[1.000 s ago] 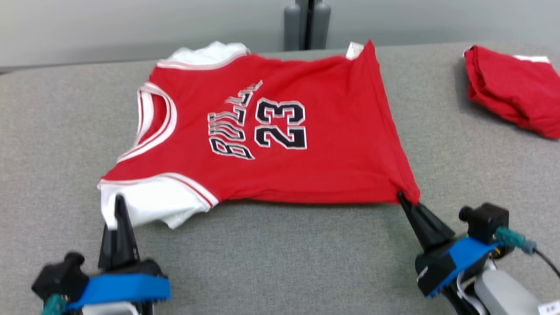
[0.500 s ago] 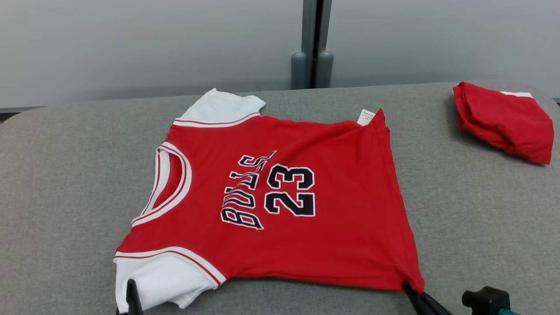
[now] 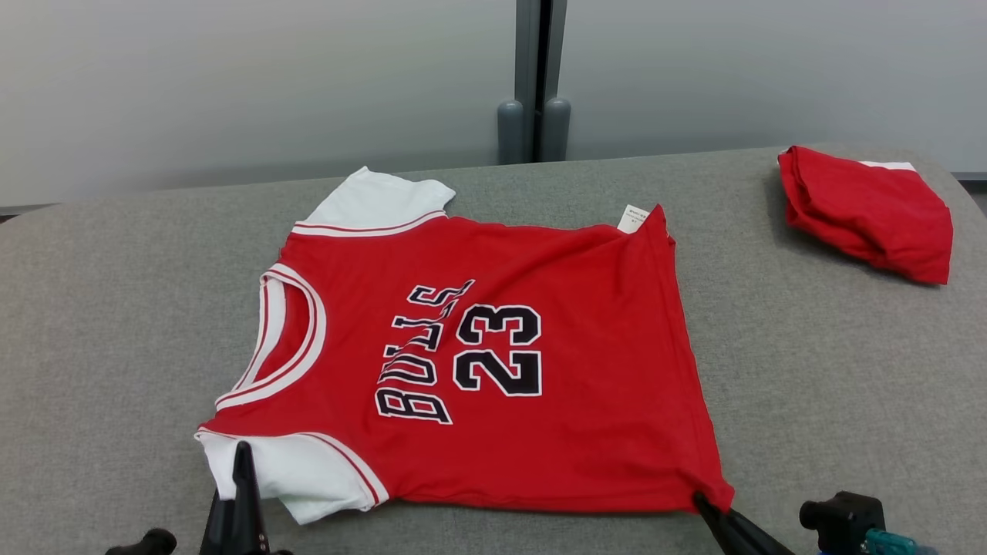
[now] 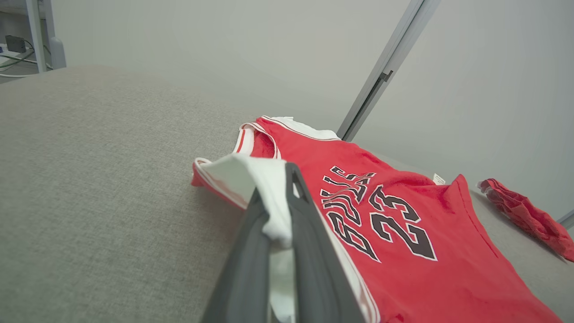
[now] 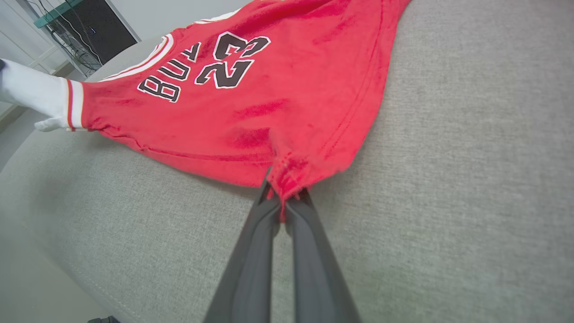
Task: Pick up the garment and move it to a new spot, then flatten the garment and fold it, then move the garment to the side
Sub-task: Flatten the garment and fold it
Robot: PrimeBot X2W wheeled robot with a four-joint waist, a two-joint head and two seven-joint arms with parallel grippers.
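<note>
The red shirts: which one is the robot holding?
The jersey with 23 on it: left gripper pinches its white sleeve, right gripper its hem corner. The bundled red one lies untouched.

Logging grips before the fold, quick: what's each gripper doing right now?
Left gripper: shut on the jersey, at its white sleeve.
Right gripper: shut on the jersey, at its red hem corner.
</note>
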